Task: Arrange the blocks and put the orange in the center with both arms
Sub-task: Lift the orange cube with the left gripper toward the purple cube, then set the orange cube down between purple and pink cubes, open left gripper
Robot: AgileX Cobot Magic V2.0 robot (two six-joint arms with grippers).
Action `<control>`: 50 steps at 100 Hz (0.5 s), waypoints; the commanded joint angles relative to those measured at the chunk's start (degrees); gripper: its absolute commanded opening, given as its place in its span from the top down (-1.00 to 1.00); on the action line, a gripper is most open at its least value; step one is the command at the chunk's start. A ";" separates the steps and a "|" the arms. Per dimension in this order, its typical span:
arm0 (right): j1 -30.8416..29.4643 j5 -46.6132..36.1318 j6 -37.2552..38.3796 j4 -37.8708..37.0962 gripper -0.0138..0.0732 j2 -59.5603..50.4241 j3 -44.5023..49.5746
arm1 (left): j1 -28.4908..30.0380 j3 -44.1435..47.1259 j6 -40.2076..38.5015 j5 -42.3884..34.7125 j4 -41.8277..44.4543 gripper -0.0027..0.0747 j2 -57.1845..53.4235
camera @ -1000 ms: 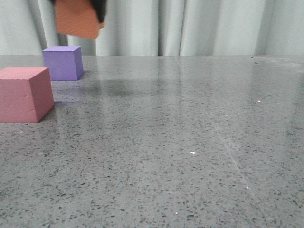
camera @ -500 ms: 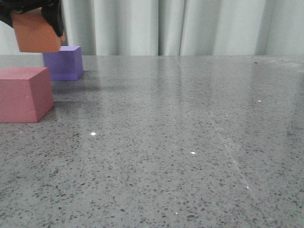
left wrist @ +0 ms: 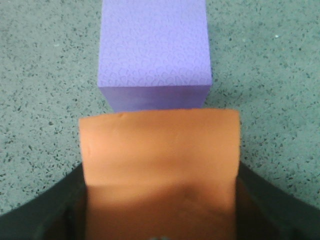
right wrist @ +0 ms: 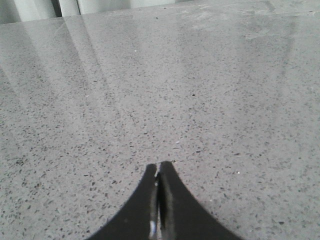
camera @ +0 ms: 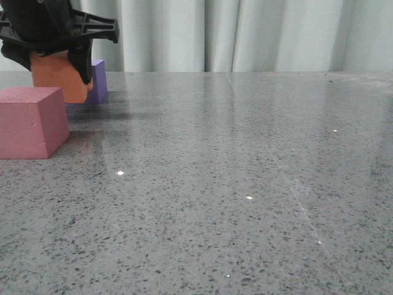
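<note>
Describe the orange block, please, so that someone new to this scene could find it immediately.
Look to the far left of the grey speckled table, where three foam cubes cluster. The orange block is held in the left gripper, between the pink-red cube nearer the camera and the purple cube behind. It alone is gripped.

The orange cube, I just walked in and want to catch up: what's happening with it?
The left gripper is shut on the orange cube, holding it between the pink-red cube and the purple cube. The right gripper is shut and empty over bare tabletop.
</note>
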 commanded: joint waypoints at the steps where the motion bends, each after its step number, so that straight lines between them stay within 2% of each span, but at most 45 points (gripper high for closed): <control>1: -0.35 -4.91 -0.52 -0.13 0.96 -1.17 -0.80 | 0.23 -1.57 -0.07 -1.73 1.15 0.98 -1.43; 50: -0.35 -4.91 -0.52 -0.13 0.96 -1.17 -0.80 | 0.23 -1.43 0.01 -1.38 0.91 0.98 0.45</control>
